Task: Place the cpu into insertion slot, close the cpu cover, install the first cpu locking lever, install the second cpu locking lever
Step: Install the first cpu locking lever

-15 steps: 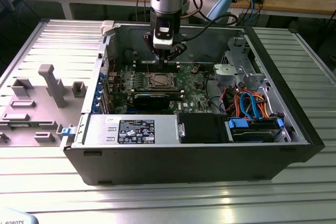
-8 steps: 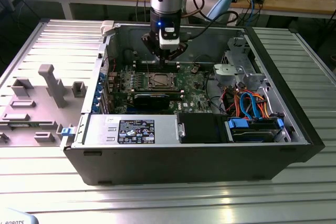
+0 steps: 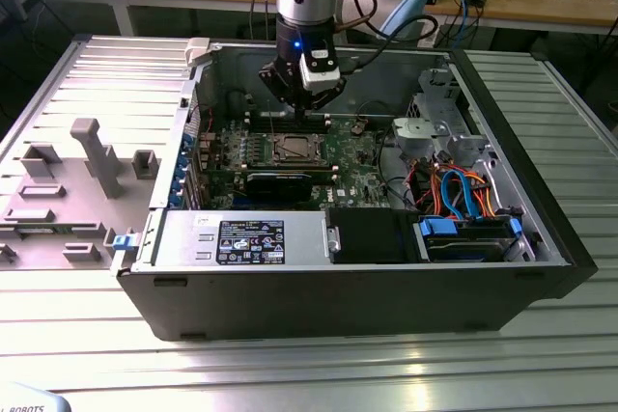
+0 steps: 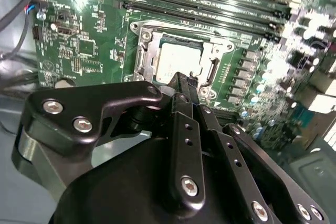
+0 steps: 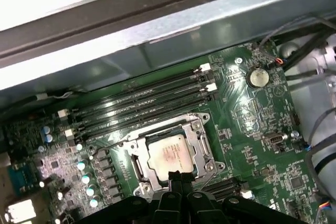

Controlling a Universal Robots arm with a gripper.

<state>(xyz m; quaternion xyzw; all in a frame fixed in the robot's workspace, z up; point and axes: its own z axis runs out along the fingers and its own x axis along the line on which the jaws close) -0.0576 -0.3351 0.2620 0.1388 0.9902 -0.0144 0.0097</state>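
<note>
The cpu (image 5: 169,154) lies flat in the insertion slot (image 5: 140,186) on the green board, its silver-grey top showing through the window of the cpu cover (image 5: 198,141), which lies down around it. In the second wrist view the cpu (image 4: 178,59) sits inside the cover's frame (image 4: 147,56). My gripper (image 5: 176,178) hangs just above the socket's near edge, its black fingers (image 4: 184,129) drawn together, shut on nothing. In the exterior view the gripper (image 3: 300,115) hovers over the cpu (image 3: 293,149) inside the open computer case.
Black memory slots (image 5: 147,100) run beside the socket. A round coin battery (image 5: 257,77) sits on the board. The case's metal wall (image 3: 232,69) stands behind the arm. Blue and orange cables (image 3: 463,190) and a power supply (image 3: 241,238) fill the case's front.
</note>
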